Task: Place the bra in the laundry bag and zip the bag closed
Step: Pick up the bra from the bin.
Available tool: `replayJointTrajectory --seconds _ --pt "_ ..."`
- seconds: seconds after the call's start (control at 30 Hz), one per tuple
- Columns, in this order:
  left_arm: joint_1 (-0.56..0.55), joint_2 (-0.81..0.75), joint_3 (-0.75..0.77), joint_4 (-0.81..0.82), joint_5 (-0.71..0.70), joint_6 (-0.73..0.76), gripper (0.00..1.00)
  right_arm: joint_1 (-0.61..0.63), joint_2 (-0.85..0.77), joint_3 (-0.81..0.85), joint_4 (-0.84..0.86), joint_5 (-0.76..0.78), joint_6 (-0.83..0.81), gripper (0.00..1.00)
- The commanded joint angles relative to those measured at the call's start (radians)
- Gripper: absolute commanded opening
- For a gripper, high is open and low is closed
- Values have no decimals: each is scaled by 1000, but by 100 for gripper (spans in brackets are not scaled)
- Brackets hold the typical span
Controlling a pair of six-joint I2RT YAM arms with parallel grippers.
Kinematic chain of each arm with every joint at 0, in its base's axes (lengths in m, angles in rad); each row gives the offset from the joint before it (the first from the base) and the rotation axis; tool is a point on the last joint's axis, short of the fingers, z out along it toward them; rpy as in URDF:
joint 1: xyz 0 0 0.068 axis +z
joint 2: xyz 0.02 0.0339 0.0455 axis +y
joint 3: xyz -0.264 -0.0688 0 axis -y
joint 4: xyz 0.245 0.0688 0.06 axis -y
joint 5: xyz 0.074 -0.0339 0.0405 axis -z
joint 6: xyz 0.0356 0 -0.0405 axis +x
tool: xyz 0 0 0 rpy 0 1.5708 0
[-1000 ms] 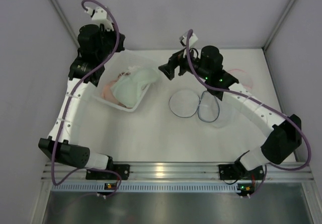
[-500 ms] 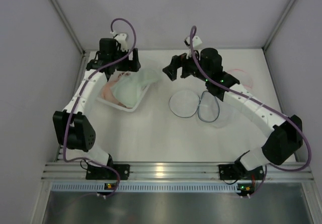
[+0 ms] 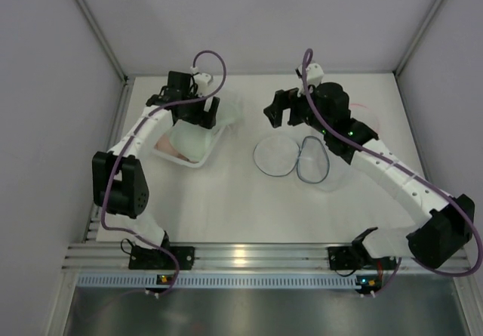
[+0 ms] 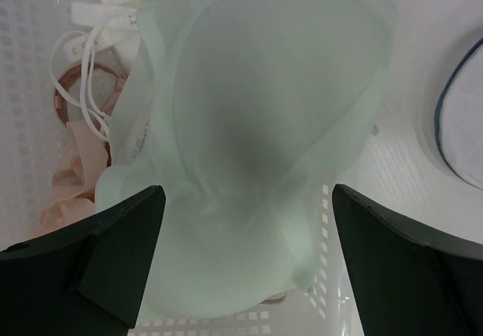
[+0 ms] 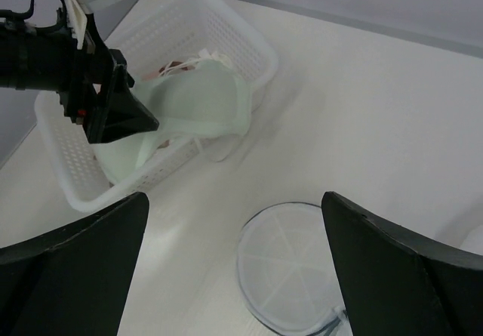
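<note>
At far left, our left tool [image 4: 245, 196] hangs with jaws apart over the mint bra [image 4: 264, 109], which lies in the white basket [image 5: 226, 41] on pink garments [image 4: 68, 177] and straps [image 4: 98, 41]. We risk snagging those too. Rightward, the laundry bag [image 3: 277, 156] lies on the bench [image 3: 226, 200] near our right tool [image 5: 234, 196], likewise apart.

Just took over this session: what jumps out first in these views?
A pale green bra heaped in the white basket at left, with the left tool open just above it. At centre lies the round laundry bag, the open right tool hovering beyond it.
</note>
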Motion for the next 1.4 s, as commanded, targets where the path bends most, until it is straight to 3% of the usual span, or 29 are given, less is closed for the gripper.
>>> replayJointTrajectory --seconds 0.0,0.23,0.37,0.4,0.5,0.67,0.97,1.13,1.37 --pt "4 54 20 -29 -52 40 99 -20 -52 -13 -2 38 -9 99" --pt "4 102 31 -27 -51 37 92 -29 -64 -29 -2 39 -1 99" --pt "6 113 62 -29 -38 20 58 -30 -58 -29 -1 39 2 100" --pt "6 108 62 -27 -43 10 42 -30 -60 -31 1 39 4 99" --pt "6 76 74 -27 -89 -1 20 -29 -55 -33 7 35 11 99" --pt "7 -12 117 -29 -169 -47 4 -30 -29 -40 44 -21 47 99" --pt "7 -205 224 -29 -173 -81 4 -26 71 -7 288 -206 71 99" --pt "7 -227 272 -70 -141 -102 5 9 112 4 469 -248 -122 99" --pt "7 -193 293 -130 -104 -169 5 150 180 46 642 -119 -483 99"
